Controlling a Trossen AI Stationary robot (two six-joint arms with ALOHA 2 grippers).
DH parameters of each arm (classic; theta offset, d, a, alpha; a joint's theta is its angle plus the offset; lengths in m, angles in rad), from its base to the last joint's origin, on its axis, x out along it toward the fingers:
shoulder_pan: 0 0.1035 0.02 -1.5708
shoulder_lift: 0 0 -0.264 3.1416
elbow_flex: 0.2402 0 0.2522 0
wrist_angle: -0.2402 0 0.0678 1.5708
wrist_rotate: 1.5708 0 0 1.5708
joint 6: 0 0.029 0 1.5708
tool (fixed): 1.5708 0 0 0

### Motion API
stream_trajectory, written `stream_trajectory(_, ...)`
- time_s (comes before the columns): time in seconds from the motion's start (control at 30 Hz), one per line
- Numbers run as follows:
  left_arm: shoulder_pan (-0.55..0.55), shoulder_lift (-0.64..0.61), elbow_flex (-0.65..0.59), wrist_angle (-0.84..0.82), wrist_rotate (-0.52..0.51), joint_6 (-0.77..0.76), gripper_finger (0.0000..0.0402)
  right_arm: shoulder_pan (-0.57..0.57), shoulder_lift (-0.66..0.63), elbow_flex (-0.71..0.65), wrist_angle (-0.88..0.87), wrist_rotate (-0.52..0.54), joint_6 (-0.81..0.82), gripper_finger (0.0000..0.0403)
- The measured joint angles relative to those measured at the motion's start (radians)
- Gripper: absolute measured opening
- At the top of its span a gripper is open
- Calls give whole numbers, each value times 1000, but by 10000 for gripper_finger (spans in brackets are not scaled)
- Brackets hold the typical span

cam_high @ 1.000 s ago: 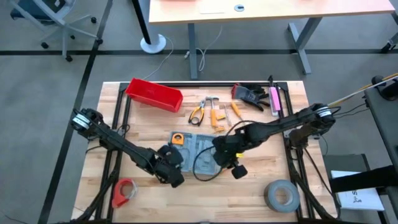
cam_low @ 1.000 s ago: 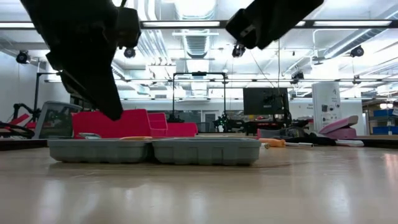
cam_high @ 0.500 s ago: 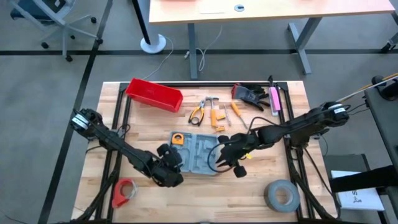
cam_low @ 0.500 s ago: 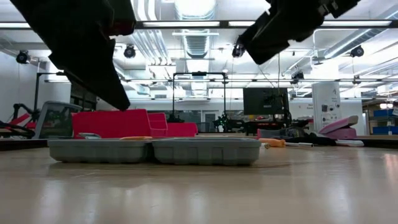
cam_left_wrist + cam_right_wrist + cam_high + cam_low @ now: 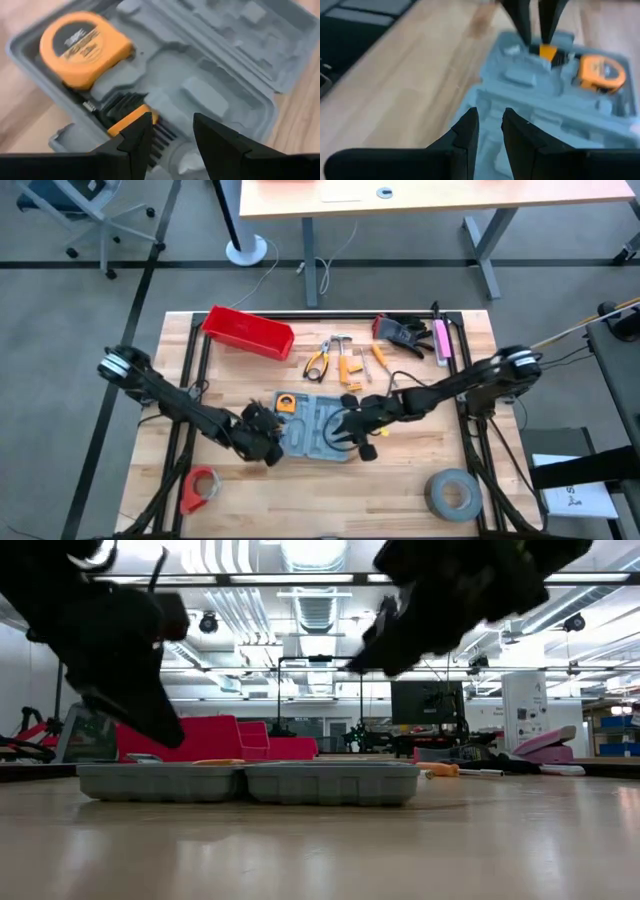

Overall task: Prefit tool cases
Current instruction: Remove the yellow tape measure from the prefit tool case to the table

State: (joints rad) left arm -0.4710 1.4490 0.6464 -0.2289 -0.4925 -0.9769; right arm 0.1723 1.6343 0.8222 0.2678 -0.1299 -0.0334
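From above, the tool case (image 5: 318,427) lies open mid-table, bare wood free along its near edge, my left gripper (image 5: 268,442) at its left end and my right gripper (image 5: 343,432) over its right half. Level with the table, it is a low grey moulded tray (image 5: 248,781). My left fingers (image 5: 132,142) stand narrowly parted, empty, over an orange-and-black tool (image 5: 131,119) by the tape measure (image 5: 84,47); my right fingers (image 5: 465,131) are nearly closed, empty.

Both arms were dark, near-black, built of slim jointed links, each with a pale silver-grey ring at the outer joint by the table's edge. Thin black cables looped loosely along the links. The left gripper (image 5: 169,137) ended in two matte black fingers (image 5: 134,142), flat-faced and tapering to angular tips. The right gripper (image 5: 489,131) had matching black, wedge-shaped fingers (image 5: 466,134), smooth and unmarked.
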Motion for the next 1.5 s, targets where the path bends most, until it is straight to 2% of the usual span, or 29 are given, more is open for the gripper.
stream_trajectory(0.23, 108, 16, -9, 1, 167, -13, 149, -22, 127, 56, -41, -1, 6, 58)
stream_trajectory(0.5, 100, 156, 123, -15, 223, 52, 149, -20, 160, 84, -195, -10, -11, 55)
stream_trajectory(0.6, 86, 212, 184, -28, 234, 76, 150, -14, 155, 85, -251, -53, 6, 60)
stream_trajectory(0.9, 50, 320, 351, -102, 300, 99, 153, 62, 122, 87, -385, -79, 56, 58)
stream_trajectory(1.13, 21, 324, 430, -171, 302, 105, 153, 104, 57, 83, -462, -72, 93, 48)
stream_trajectory(1.33, 24, 312, 482, -306, 250, 104, 153, 101, -20, 86, -464, 4, 91, 60)
stream_trajectory(1.5, 44, 314, 498, -322, 242, 130, 153, 98, -67, 89, -495, 65, 86, 67)
